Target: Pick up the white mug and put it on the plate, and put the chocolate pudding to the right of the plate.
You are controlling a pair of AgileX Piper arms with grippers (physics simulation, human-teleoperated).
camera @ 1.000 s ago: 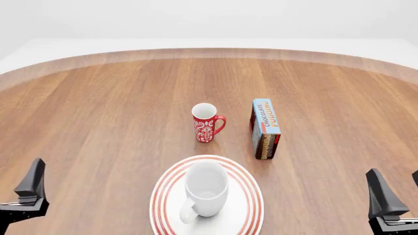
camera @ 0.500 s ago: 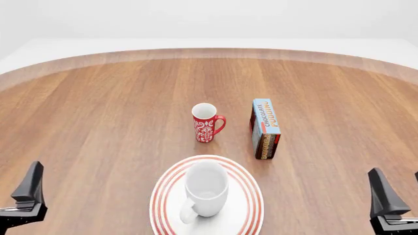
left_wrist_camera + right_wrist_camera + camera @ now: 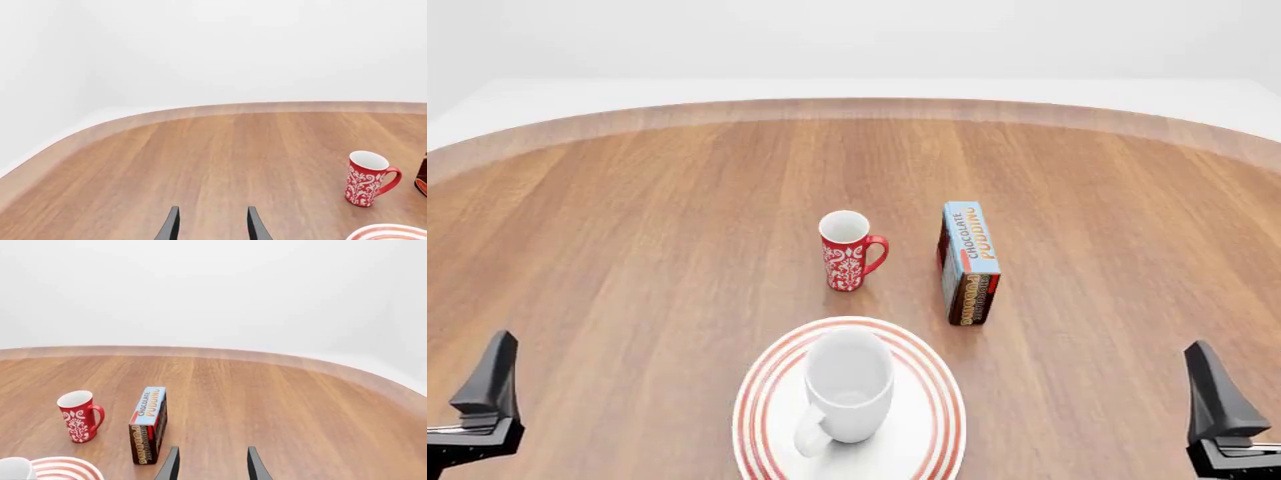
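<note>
1. Resting low by the table's near-left corner, left gripper [image 3: 483,405] empty, fingers [image 3: 171,226] parted with only bare wood between them in its wrist view; touching nothing, well apart from every object.
2. Standing upright on the plate [image 3: 930,372], white mug [image 3: 849,385] with handle turned toward the near edge; first half of the task judged done.
3. Sitting close to the near edge of the table [image 3: 627,230], about midway between its left and right sides, that plate; part of its ringed rim cut off at the bottom of the front view.
4. Standing behind the plate, toward the table's middle, red mug [image 3: 849,251]; no part in the task, better left alone.
5. Lying farther from the near edge than the plate and a little toward the right edge, just beside the red mug, chocolate pudding [image 3: 970,262], on a long narrow side with its blue face up; more behind the plate than squarely to its right, so the second half judged either unfinished or only loosely met.
6. Resting low by the near-right corner, right gripper [image 3: 1224,410] also empty, fingers [image 3: 253,465] spread in its wrist view and aimed past the pudding box; nearer to the box than the other arm, hence the likelier one for any remaining move.
</note>
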